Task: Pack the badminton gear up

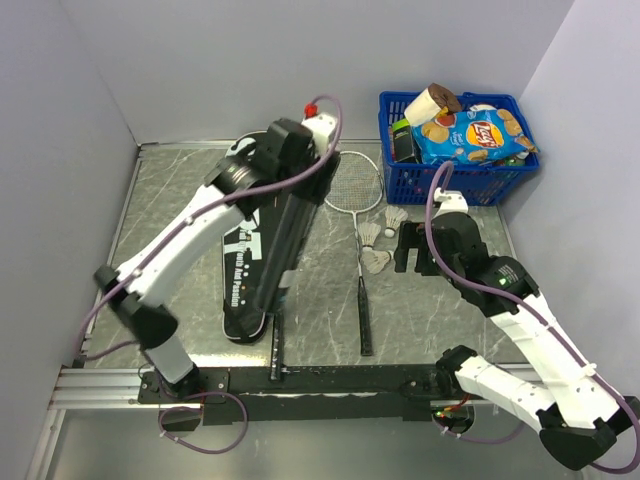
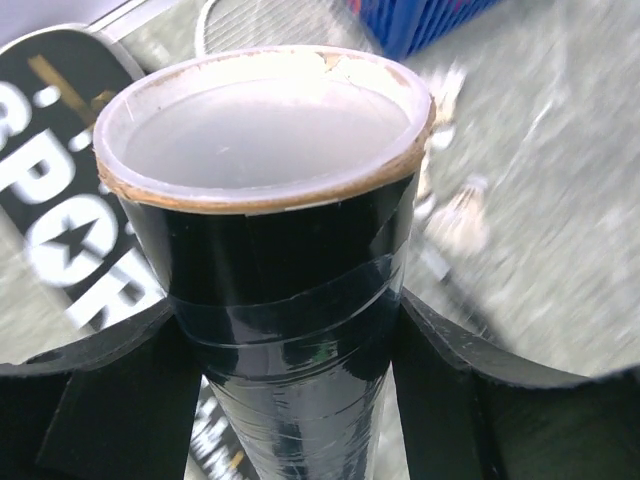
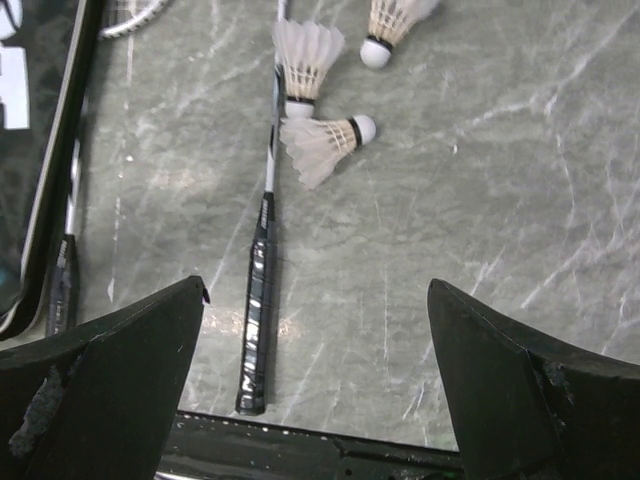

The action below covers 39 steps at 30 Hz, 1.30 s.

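Though obscure overhead, pale rim of tube (image 2: 285, 260) in left gripper (image 2: 290, 312).

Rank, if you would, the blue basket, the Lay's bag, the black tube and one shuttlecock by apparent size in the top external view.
1. blue basket, clearly largest.
2 and 3. Lay's bag and black tube: they look similar, and the tube is raised nearer the camera, so I won't rank them.
4. shuttlecock, smallest.
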{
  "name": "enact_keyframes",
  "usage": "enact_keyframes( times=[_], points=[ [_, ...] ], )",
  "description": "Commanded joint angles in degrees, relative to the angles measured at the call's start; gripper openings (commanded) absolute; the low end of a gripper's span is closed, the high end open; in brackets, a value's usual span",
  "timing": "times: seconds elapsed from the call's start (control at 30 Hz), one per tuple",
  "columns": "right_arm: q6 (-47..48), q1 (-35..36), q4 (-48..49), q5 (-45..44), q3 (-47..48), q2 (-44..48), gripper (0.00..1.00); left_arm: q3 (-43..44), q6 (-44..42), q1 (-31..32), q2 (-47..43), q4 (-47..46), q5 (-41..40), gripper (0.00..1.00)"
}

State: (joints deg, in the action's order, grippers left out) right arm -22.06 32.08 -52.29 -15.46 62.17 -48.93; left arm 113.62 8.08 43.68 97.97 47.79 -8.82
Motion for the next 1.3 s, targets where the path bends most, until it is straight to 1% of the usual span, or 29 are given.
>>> enact_keyframes(
  times=[0.0, 0.03, 0.13, 0.2, 0.23, 0.27, 0.33, 0.37, 0.4, 0.43, 0.53, 0.6, 0.63, 0.67, 0.73, 0.77, 0.8, 0.87, 1.03, 1.13, 1.27],
  points=[
    [1.58, -0.17, 0.17, 0.96, 4.09, -0.73, 1.00, -9.00, -7.28, 4.38, -5.76, 4.86, -9.44, 0.33],
    [1.67, -0.17, 0.35, 1.14, 4.10, -0.82, 1.00, -10.34, -7.46, 5.09, -7.78, 4.77, -11.12, 0.32],
    [1.50, -0.17, 0.44, 2.19, 3.84, -0.82, 1.00, -16.14, -10.88, 7.90, -12.34, 4.07, -15.95, 0.39],
    [1.24, -0.17, 0.35, 2.63, 3.40, -0.99, 1.00, -21.06, -11.41, 9.40, -14.64, 4.06, -17.80, 0.40],
    [1.23, -0.17, 0.35, 2.98, 3.13, -0.91, 1.00, -22.64, -11.94, 9.58, -17.09, 3.80, -17.72, 0.41],
    [1.32, -0.17, 0.52, 3.07, 2.96, -0.82, 1.00, -26.05, -12.12, 9.75, -18.51, 3.19, -16.94, 0.41],
    [1.58, -0.17, 0.70, 3.25, 2.34, -0.73, 1.00, -29.67, -13.87, 10.02, -22.80, 0.82, -14.39, 0.41],
    [1.76, -0.17, 0.79, 3.16, 2.08, -0.64, 1.00, -33.34, -14.22, 10.19, -24.39, -0.40, -13.86, 0.42],
    [1.94, -0.17, 0.70, 3.16, 1.73, -0.47, 1.00, -34.94, -14.49, 10.28, -25.71, -2.68, -13.42, 0.42],
    [2.20, -0.17, 0.70, 3.42, 1.64, -0.38, 1.00, -36.27, -14.93, 10.28, -27.99, -3.40, -12.29, 0.43],
    [3.25, -0.17, 1.31, 5.35, 0.50, 1.20, 1.00, -40.22, -15.89, 10.37, -31.07, -5.59, -9.39, 0.45],
    [4.04, -0.17, 2.10, 8.68, -0.47, 3.30, 1.00, -44.00, -16.77, 10.37, -32.66, -7.70, -7.45, 0.45],
    [4.39, -0.17, 3.15, 10.44, -0.73, 4.01, 1.00, -45.41, -18.00, 10.37, -34.32, -10.41, -5.96, 0.45],
    [5.01, -0.17, 3.51, 13.85, -1.00, 5.32, 1.00, -48.12, -18.70, 10.63, -35.12, -11.83, -2.47, 0.45],
    [5.98, -0.17, 4.56, 17.98, -1.09, 6.91, 1.00, -50.33, -19.58, 10.99, -37.67, -15.60, 0.45, 0.45],
    [7.11, -0.26, 4.83, 20.10, -1.18, 7.35, 1.00, -51.91, -19.68, 11.33, -38.38, -16.67, 3.17, 0.45],
    [7.65, -0.17, 5.09, 24.30, -1.00, 7.79, 1.00, -52.45, -19.76, 11.43, -39.43, -17.29, 4.50, 0.46],
    [8.44, -0.17, 5.44, 27.66, -0.74, 8.58, 0.97, -53.33, -19.42, 11.51, -39.96, -17.82, 7.92, 0.47],
    [8.79, -0.26, 5.88, 36.81, 1.11, 7.19, 0.93, -56.48, -17.93, 11.86, -41.46, -20.98, 13.20, 0.48],
    [7.92, -0.26, 7.64, 41.81, 1.64, 5.69, 0.87, -58.59, -16.08, 12.39, -42.86, -24.93, 16.02, 0.49],
    [5.20, -0.17, 11.86, 47.71, 1.98, 4.46, 0.83, -60.71, -13.79, 12.74, -43.92, -28.80, 20.32, 0.50]
  ],
)
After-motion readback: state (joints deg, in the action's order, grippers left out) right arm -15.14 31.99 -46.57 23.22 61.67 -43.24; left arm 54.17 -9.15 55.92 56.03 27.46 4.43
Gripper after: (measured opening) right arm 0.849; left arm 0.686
